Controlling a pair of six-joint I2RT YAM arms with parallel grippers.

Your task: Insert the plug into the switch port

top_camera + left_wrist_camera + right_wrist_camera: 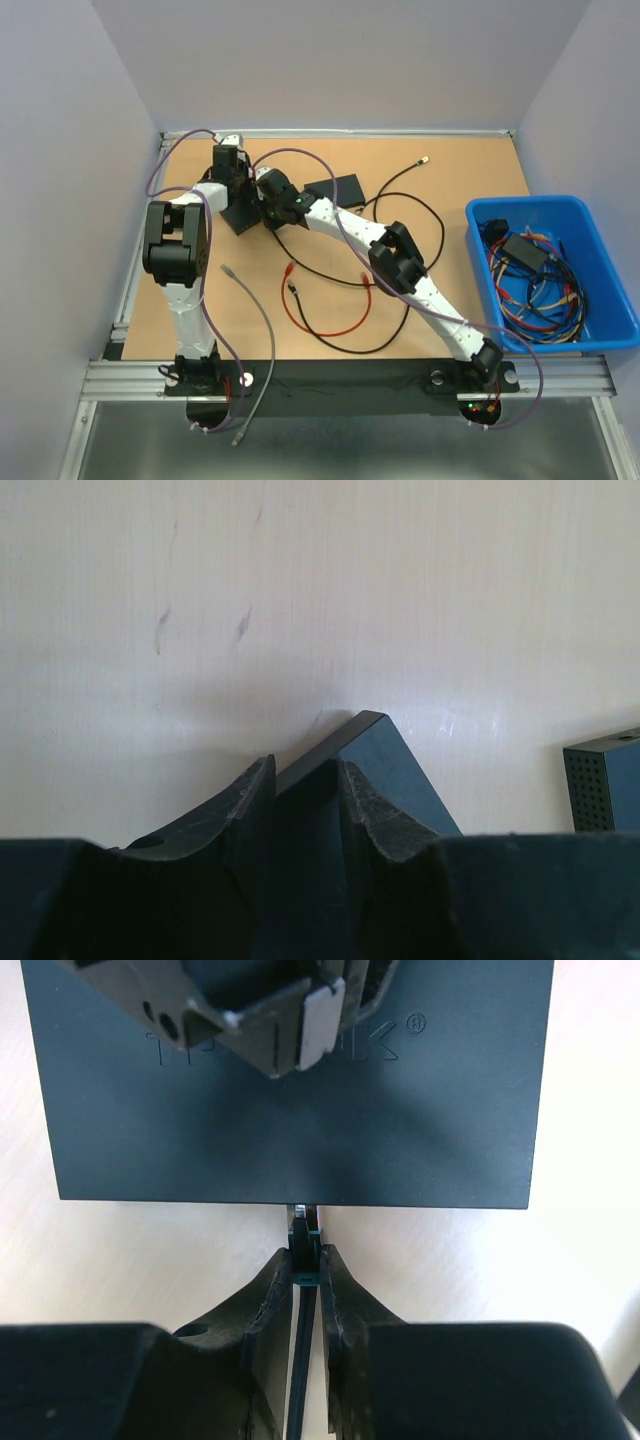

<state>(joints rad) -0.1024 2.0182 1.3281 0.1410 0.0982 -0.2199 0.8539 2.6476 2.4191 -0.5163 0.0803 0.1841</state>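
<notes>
Gripping item one, the plug (pixel 304 1232): my right end effector (pixel 304 1260) is closed on it, with the plug tip at the near edge of the switch (pixel 300 1110). I cannot tell whether it sits in a port.

Switch: black box, 11 o'clock on the worktop (pixel 450 170), one corner clamped by my left end effector (pixel 305 775).

Second black box (pixel 340 188): near the switch, toward its 3 o'clock.

Red cable (pixel 345 333): loose, 6 o'clock.

Blue bin (pixel 545 203): holds cables, 3 o'clock.
</notes>
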